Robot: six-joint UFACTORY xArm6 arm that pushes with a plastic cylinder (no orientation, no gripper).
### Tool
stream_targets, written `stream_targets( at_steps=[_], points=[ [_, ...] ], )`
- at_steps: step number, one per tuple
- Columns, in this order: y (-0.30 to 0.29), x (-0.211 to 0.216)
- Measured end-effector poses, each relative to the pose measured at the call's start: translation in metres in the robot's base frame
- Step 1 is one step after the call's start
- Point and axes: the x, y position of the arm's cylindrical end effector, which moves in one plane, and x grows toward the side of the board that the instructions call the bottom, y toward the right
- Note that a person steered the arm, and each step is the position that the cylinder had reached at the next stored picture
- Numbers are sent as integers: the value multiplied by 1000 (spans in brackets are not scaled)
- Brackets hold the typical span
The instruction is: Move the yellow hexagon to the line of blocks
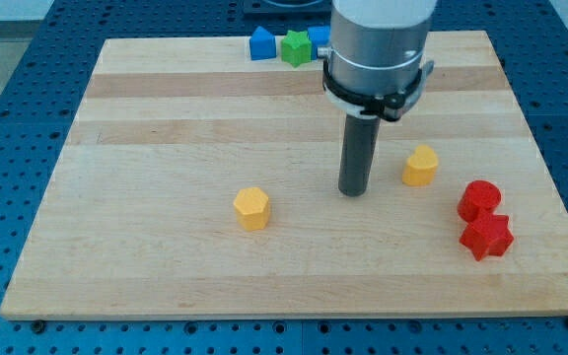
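Centrally placed on worktop [166,128]: tip [352,192], touching nothing; no fingers fitted, so nothing held. Yellow hexagon [251,208] well to view's left of tip, lower centre. Second yellow block [421,165] just right of tip. Line of blocks at top edge: blue [261,43], green [295,46], blue [318,38]. Likely light, rigid, free-sliding; best pushed squarely on lower-left face, lest it rotate aside.

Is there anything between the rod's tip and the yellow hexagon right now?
No. In the camera view, only bare board separates my tip from the yellow hexagon, which sits to the view's left of it.
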Motion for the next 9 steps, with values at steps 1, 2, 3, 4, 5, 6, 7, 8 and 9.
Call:
stream_targets(
  at_steps=[1, 2, 3, 4, 5, 6, 7, 8, 9],
  points=[
    [47, -24],
    [112, -27],
    [133, -27],
    [108, -30],
    [18, -30],
    [-102, -30],
    [-204, -10],
    [-211, 42],
    [-161, 56]
  ],
)
